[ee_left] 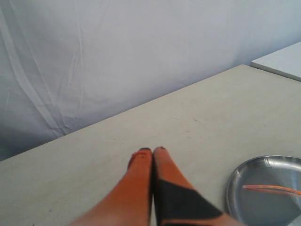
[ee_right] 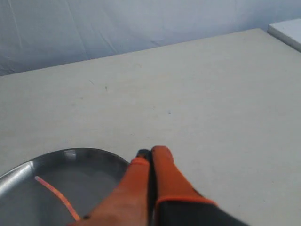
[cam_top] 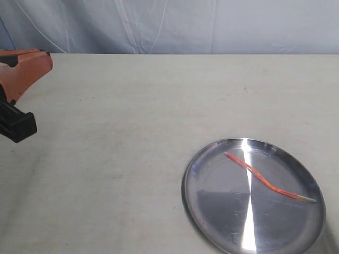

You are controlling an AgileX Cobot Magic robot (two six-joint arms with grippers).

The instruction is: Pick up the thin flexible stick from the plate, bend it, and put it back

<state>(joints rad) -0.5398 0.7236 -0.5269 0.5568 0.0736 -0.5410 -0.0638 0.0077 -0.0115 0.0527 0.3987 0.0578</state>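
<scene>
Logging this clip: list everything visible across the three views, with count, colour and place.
plate: one, shiny silver, on the table at the lower right of the exterior view
thin flexible stick: one, red-orange with a whitish tip, lying wavy across the plate
table: one, off-white, filling most of every view
backdrop cloth: one, pale grey-blue, hanging behind the table's far edge
white slab: one, white, past the table's corner, seen only in the wrist views
left tool: one, orange and black, shut and empty, above bare table away from the plate
right tool: one, orange and black, shut and empty, by the plate's rim
</scene>
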